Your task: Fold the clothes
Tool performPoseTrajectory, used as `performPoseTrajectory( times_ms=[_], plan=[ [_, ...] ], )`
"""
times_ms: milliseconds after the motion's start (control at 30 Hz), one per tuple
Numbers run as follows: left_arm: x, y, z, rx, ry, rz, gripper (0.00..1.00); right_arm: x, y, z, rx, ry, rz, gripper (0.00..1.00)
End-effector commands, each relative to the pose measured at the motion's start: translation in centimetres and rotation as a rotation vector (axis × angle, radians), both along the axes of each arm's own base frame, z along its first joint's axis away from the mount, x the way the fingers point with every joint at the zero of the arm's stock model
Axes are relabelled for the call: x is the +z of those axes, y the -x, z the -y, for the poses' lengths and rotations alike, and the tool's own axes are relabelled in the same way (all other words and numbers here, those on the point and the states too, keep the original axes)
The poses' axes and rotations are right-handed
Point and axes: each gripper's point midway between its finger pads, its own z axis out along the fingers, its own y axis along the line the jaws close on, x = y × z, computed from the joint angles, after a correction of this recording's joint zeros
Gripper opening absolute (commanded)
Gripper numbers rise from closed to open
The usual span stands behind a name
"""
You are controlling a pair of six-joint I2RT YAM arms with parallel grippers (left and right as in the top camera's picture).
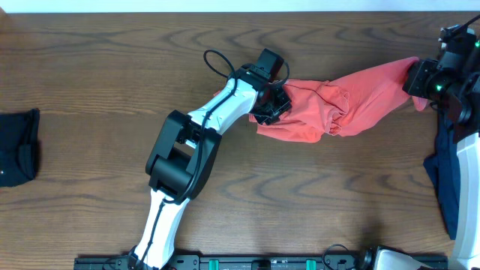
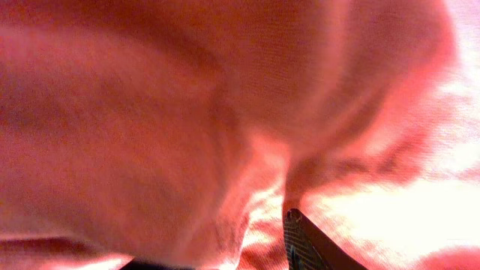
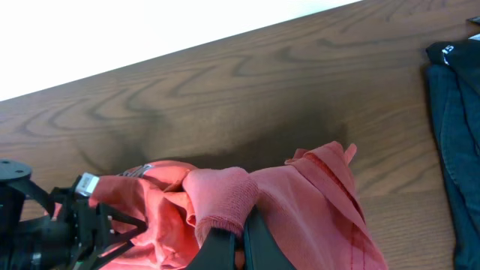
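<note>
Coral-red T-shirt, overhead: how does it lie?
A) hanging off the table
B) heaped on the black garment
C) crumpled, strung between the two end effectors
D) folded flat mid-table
C: the coral-red T-shirt runs bunched from the left end effector to the right end effector, which pinches its other end.

Overhead evenly lit, sharp; left wrist blurred, glare on T-shirt.

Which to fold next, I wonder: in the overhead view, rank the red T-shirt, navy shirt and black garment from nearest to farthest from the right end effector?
1. red T-shirt, gripped by the right end effector.
2. navy shirt, at the table's right edge.
3. black garment, at the far left edge.
</note>
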Motion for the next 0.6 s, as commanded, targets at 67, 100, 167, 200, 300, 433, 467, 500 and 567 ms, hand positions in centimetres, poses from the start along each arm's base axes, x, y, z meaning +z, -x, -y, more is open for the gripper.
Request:
performPoseTrajectory(
  times_ms=[67,100,167,200,300,433,467,500,567],
  plan=[
    [3.25,-0.38,0.21,-0.021,0.021,0.076,0.40,0.97,0.24,-0.14,0.013,0.006,0.027,0.01],
    [3.36,-0.40,0.21,-0.021,0.021,0.078,0.40,0.96,0.24,-0.14,0.013,0.006,0.026,0.01],
    [3.37,-0.40,0.20,-0.021,0.021,0.079,0.40,0.95,0.26,-0.15,0.013,0.005,0.026,0.01],
    [3.37,-0.40,0.20,-0.021,0.021,0.079,0.40,0.96,0.25,-0.15,0.013,0.005,0.026,0.01],
    [3.37,-0.39,0.21,-0.021,0.021,0.079,0.40,1.00,0.23,-0.25,0.018,0.002,0.028,0.01],
    [3.34,-0.17,0.19,-0.024,0.021,0.069,0.40,1.05,0.19,-0.24,0.018,0.002,0.031,0.01],
    [3.34,0.03,0.23,-0.027,0.025,0.059,0.40,1.05,0.19,-0.27,0.018,0.002,0.031,0.01],
    [3.37,0.15,0.29,-0.030,0.030,0.054,0.40,1.05,0.19,-0.27,0.018,0.002,0.031,0.01],
    [3.42,0.29,0.36,-0.036,0.035,0.050,0.40,1.05,0.19,-0.28,0.019,0.002,0.031,0.01]
  ],
)
